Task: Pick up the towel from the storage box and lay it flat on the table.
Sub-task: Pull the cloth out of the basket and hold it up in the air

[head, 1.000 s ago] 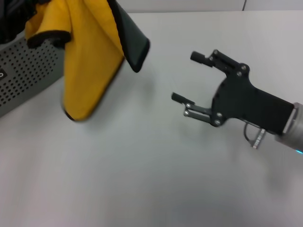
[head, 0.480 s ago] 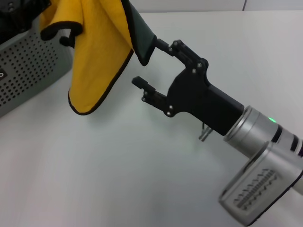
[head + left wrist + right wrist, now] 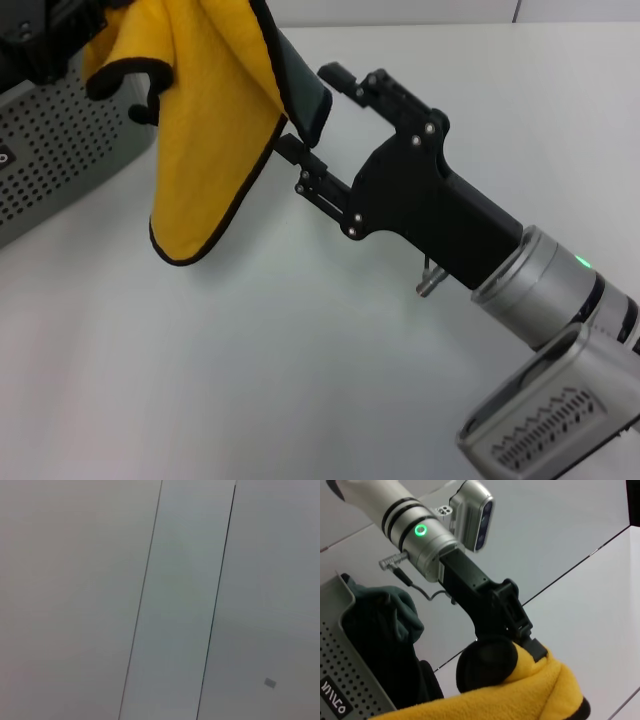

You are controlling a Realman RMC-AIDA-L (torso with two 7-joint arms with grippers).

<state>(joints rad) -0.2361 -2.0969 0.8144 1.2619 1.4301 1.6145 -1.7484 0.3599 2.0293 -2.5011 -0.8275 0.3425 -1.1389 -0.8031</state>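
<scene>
The mustard-yellow towel (image 3: 205, 130) with black border hangs in the air over the white table (image 3: 250, 380), just right of the grey perforated storage box (image 3: 60, 150). A dark green fold (image 3: 305, 95) shows at its right edge. In the right wrist view my left gripper (image 3: 520, 647) is shut on the top of the towel (image 3: 530, 695); in the head view it is mostly cut off at the top left. My right gripper (image 3: 312, 108) is open, with its two fingers on either side of the towel's dark green edge.
The storage box (image 3: 350, 650) holds a dark green cloth (image 3: 385, 612). The right arm's silver forearm (image 3: 550, 300) stretches across the table from the lower right. The left wrist view shows only pale wall panels (image 3: 175, 600).
My right gripper has moved left and up across the table to the hanging towel, and its open fingers now flank the towel's right edge. The towel has shifted slightly right.
</scene>
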